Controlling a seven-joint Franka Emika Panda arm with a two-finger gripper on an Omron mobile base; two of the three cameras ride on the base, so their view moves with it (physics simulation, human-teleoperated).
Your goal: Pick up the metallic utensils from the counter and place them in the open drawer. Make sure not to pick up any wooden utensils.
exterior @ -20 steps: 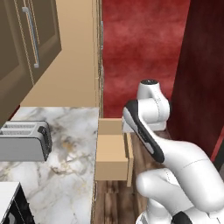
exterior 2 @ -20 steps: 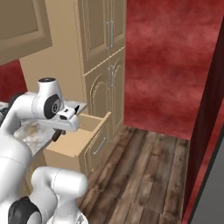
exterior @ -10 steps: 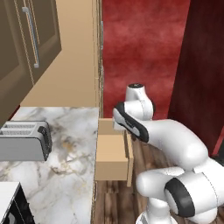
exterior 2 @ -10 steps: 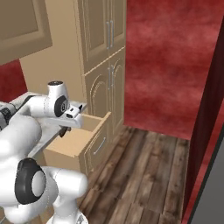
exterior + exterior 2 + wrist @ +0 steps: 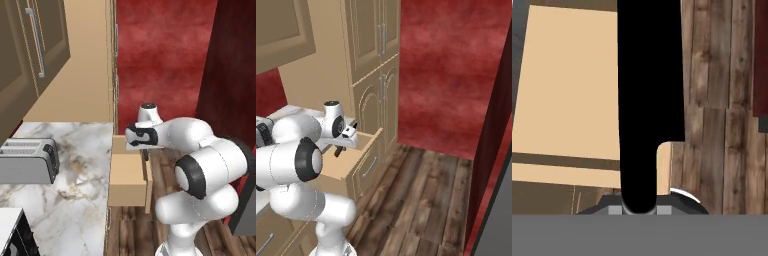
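My gripper (image 5: 638, 207) is shut on the handle of a black knife (image 5: 647, 75), one of the metallic utensils. Its dark blade runs up the middle of the hand view. The blade hangs over the right edge of the open drawer (image 5: 567, 90), a plain tan wooden box. From the left base view the gripper (image 5: 144, 149) sits above the drawer (image 5: 127, 175), with the knife (image 5: 145, 156) held level. From the right, the gripper (image 5: 342, 145) is over the drawer (image 5: 358, 152). The marble counter (image 5: 75, 200) lies left of the drawer. The wooden utensils are out of view.
A silver toaster (image 5: 27, 160) stands on the counter at the left. Tall tan cabinet doors (image 5: 373, 50) rise behind the drawer. Dark wooden floor (image 5: 421, 200) spreads to the right, in front of a red wall (image 5: 165, 60).
The arm has swung left and folded in, carrying the knife over the open drawer. The grip on the knife has stayed the same.
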